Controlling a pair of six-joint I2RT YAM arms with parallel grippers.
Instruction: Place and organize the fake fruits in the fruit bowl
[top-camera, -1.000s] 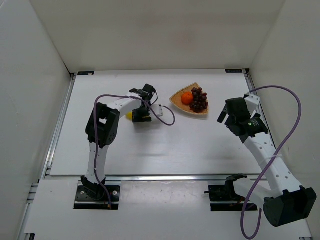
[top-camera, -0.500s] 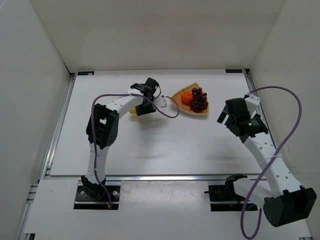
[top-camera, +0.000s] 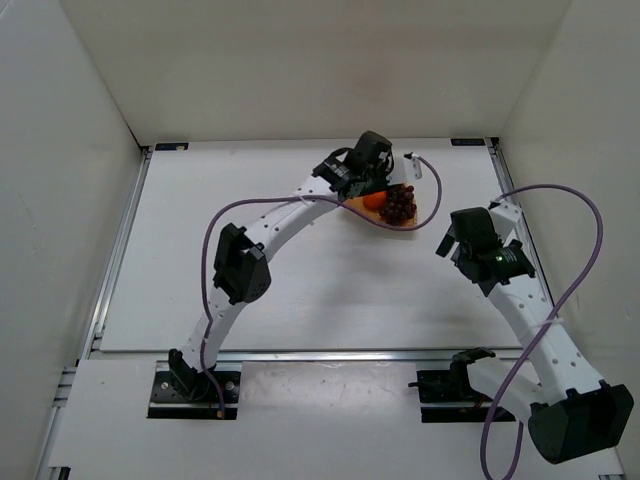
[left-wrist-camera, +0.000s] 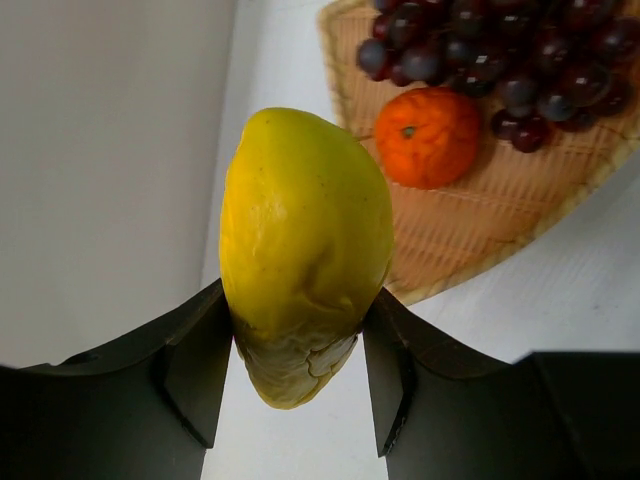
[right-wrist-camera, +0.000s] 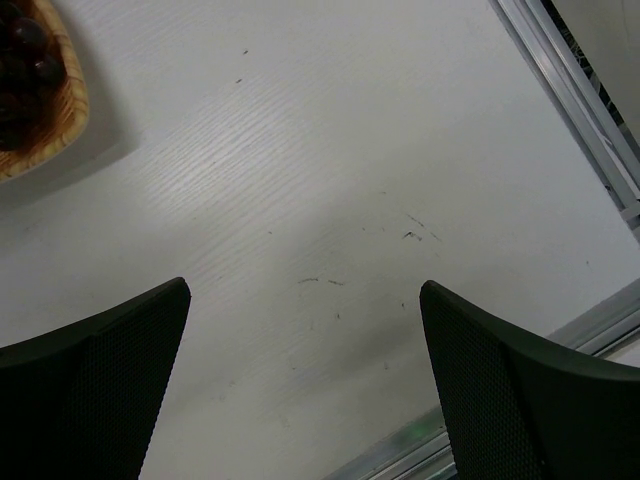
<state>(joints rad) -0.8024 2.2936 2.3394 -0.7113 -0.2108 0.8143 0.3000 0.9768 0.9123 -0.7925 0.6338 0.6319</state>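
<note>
My left gripper is shut on the yellow lemon-like fruit and holds it above the far left edge of the woven fruit bowl. In the top view the gripper hides the fruit. In the left wrist view the bowl holds the round orange and the dark grape bunch. They also show in the top view as orange and grapes. My right gripper is open and empty over bare table to the right of the bowl. Its view shows the bowl's corner.
A metal rail runs along the table's right edge. White walls close in the table at the back and both sides. A purple cable loops from the left wrist over the bowl's near side.
My left arm has swung right and away from the table's left middle, carrying the yellow fruit to the bowl's far left edge. The right arm has hardly moved.
</note>
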